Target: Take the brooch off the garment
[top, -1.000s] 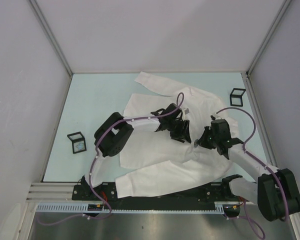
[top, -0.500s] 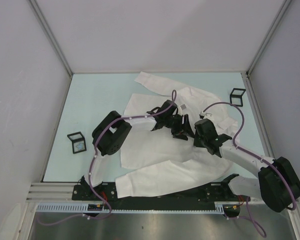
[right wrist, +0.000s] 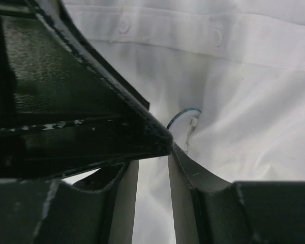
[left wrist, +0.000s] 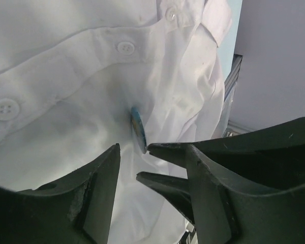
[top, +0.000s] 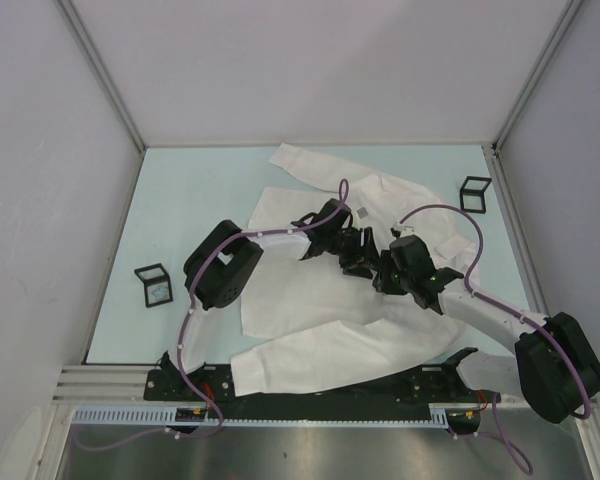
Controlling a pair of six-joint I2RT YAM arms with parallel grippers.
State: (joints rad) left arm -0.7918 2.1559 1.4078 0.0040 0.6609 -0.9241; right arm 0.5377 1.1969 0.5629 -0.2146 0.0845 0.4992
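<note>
The right arm has swung in from the right, and its claw (right wrist: 152,168), clamped tight a second ago, now stands with the jaws partly apart, white cloth showing in the narrow gap and nothing gripped. It now meets the left claw (top: 359,262) over the middle of the garment. The left claw has edged slightly farther away; its jaws are spread, with nothing held between them.

1 white collared shirt (top: 300,300) lies crumpled across the pale green bench (top: 200,190). 1 brooch (left wrist: 138,129), a round disc with a blue rim seen edge-on, sits pinned in the cloth just below the button placket, right at the tips of both claws; whether a finger touches it I cannot tell. 3 buttons (left wrist: 125,48) show in the left wrist view.

2 small black open frames stand on the bench well apart: 1 (top: 475,192) beside the shirt's far right, 1 (top: 153,285) at the left. What they hold is too small to tell. The left claw's dark body blocks much of the right wrist view.
</note>
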